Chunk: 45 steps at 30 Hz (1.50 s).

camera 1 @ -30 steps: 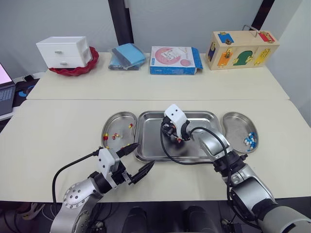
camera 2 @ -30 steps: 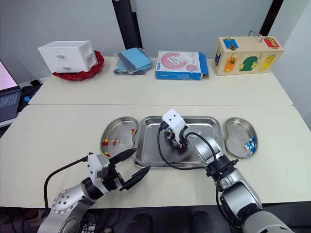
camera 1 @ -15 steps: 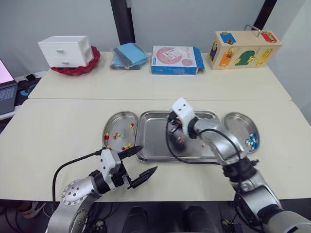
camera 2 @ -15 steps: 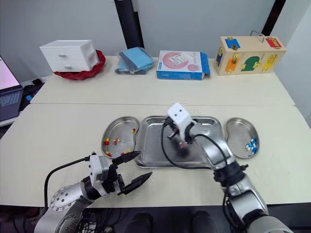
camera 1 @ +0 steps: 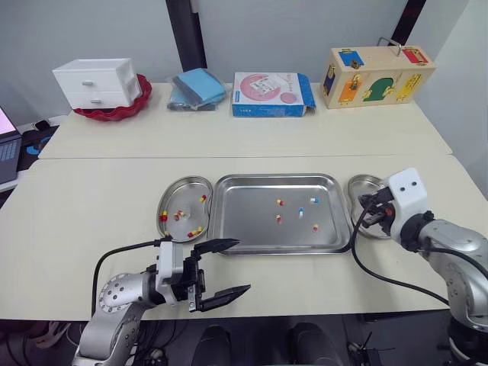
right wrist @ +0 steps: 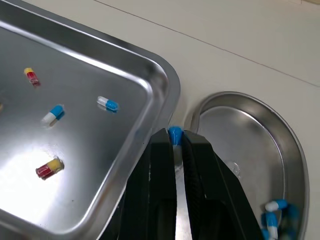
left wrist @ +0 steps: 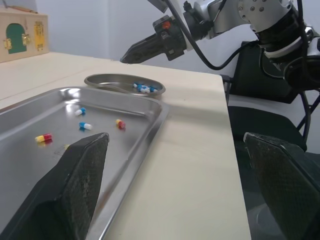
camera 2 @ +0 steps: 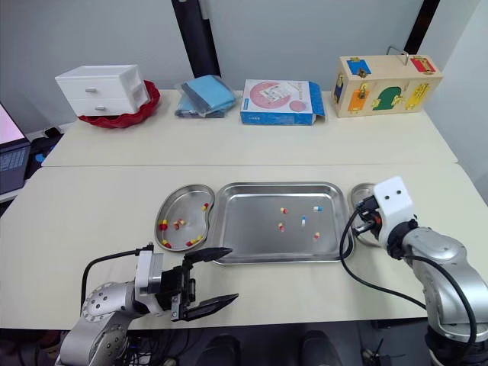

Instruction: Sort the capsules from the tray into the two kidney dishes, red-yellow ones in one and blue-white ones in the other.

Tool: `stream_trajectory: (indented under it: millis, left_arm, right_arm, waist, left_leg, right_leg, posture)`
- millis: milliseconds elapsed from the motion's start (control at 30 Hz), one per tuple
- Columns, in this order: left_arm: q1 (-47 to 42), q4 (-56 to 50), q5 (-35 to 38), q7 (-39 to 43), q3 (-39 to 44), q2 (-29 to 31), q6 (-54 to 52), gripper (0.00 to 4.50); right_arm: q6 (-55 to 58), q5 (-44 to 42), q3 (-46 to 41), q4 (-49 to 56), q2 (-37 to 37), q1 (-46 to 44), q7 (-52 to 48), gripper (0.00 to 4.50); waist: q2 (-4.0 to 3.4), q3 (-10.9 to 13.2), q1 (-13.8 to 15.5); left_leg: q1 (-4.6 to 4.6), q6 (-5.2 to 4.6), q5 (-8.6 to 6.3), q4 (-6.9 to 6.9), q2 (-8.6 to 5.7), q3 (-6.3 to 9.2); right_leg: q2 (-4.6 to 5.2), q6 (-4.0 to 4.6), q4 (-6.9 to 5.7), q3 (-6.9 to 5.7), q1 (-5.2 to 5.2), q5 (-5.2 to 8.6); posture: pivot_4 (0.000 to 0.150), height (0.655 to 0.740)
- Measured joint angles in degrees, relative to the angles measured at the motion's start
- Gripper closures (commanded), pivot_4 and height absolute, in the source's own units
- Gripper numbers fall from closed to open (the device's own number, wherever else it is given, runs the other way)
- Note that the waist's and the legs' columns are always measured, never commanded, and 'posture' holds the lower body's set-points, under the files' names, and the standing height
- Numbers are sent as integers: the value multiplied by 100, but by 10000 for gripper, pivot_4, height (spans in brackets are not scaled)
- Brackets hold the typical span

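Nearly there: a blue one carried to its dish.
Pinched narrow, the right tool (right wrist: pixel 175 137) grips a blue-tipped capsule (right wrist: pixel 174 133) just over the gap where the tray (right wrist: pixel 159 75) rim meets the right kidney dish (right wrist: pixel 235 97). That dish holds blue-white ones, so it is likely the drop side, and the tool should go further over the bowl before letting go. The left kidney dish (camera 1: pixel 174 187) holds the red-yellow ones. The left tool (camera 1: pixel 240 265) hangs spread wide above the tabletop (camera 1: pixel 91 206) by the tray's near-left corner — empty, probably waiting for its turn at the few capsules lying in the tray.
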<state>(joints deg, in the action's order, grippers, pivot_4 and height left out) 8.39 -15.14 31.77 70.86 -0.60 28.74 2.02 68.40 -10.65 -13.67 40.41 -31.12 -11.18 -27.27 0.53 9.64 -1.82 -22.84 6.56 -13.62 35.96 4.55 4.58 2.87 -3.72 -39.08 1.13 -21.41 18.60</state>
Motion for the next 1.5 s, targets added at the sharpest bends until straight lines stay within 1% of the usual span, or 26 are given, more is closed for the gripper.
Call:
stream_trajectory:
  millis: [333, 400, 467, 700, 800, 833, 933, 1000, 1133, 1267, 1367, 1467, 1500]
  left_arm:
    - [-20, 25, -5, 207, -47, -149, 240, 0]
    - [-22, 45, -12, 231, -64, -160, 277, 0]
    - [-27, 98, -14, 235, -84, -177, 342, 0]
    - [-27, 193, -17, 241, -125, -196, 427, 0]
    - [-27, 232, -19, 228, -125, -199, 466, 0]
    - [-25, 231, -20, 208, -125, -201, 468, 0]
    - [-6, 225, -23, 2, -110, -197, 417, 0]
    - [73, 147, -40, -325, -18, -160, 203, 0]
    - [594, -366, -157, -1272, 440, 156, -464, 0]
    - [1226, -761, -281, -1812, 826, 525, -1028, 0]
    - [1719, -728, -253, -2025, 1532, 713, -1295, 0]
    - [1970, -689, -101, -2143, 2063, 693, -1444, 0]
    - [2167, -635, -10, -2203, 2366, 665, -1515, 0]
  right_arm:
    - [341, 41, -101, -208, 1, 11, 556, 44703]
    - [344, 38, -129, -286, 1, 50, 635, 38036]
    - [343, 36, -216, -331, 1, 57, 676, 34041]
    - [338, 19, -340, -392, 0, 57, 738, 14702]
    - [283, -3, -393, -420, -26, 84, 726, 4791]
    - [177, -16, -428, -421, -39, 132, 697, 575]
    - [-288, -58, -464, -409, -142, 360, 530, 208]
    - [-780, -97, -491, -351, -183, 675, 351, 208]
    - [-2155, -204, -528, -241, -211, 1602, -218, 208]
    - [-3427, -317, -607, -252, -401, 2442, -971, 208]
    - [-4511, -410, -795, -502, -630, 3242, -1774, 208]
    - [-5081, -506, -951, -853, -693, 3646, -2284, 208]
    - [-5315, -595, -1010, -1049, -795, 3833, -2551, 208]
  waist:
    - [0, 0, 13]
    - [0, 0, 13]
    - [0, 0, 13]
    - [0, 0, 13]
    - [0, 0, 14]
    - [0, 0, 14]
    - [0, 0, 14]
    - [0, 0, 14]
    - [0, 0, 10]
    - [2, 1, 13]
    - [9, 3, 15]
    - [12, 3, 16]
    - [18, -1, 16]
  left_leg:
    - [-1, 0, 0, 0, 0, 0]
    - [-1, 0, 0, 0, 0, 0]
    - [-1, 0, 0, 0, 0, 0]
    - [-1, 0, 0, 0, 0, 0]
    - [-1, 0, 0, 0, 0, 0]
    - [-1, 0, 0, 0, 0, 0]
    - [-1, 0, 0, 0, 0, 0]
    - [-1, 0, 0, 0, 0, 0]
    - [0, -2, -1, 0, 0, 0]
    - [6, -2, -1, 0, 1, -2]
    - [7, -2, -1, 0, 1, -1]
    - [9, -1, -1, 4, 1, -5]
    - [13, -1, -1, 3, 1, -5]
  right_leg:
    - [0, 0, 1, 0, 1, 0]
    - [0, 0, 1, 1, 0, 0]
    - [0, 0, 1, 1, 1, 0]
    - [0, 0, 1, 1, 0, 0]
    - [0, 0, 1, 0, 0, 0]
    - [0, 0, 1, 0, 1, 0]
    - [0, -1, 2, 0, 1, 0]
    - [0, -1, 2, 0, 1, 1]
    - [1, -2, 5, 2, 3, 2]
    - [1, -3, 5, 2, 8, 2]
    - [1, 1, 6, -1, 10, 5]
    - [3, 3, 8, 1, 13, 7]
    - [2, 7, 8, 2, 15, 10]
  posture:
    - [1500, 7078]
    - [1500, 7078]
    - [1500, 7078]
    - [1500, 7078]
    - [1500, 7078]
    - [1500, 7078]
    - [1500, 7078]
    - [1500, 7078]
    - [1500, 7078]
    - [1500, 7078]
    - [1500, 7078]
    - [1500, 7078]
    - [1500, 7078]
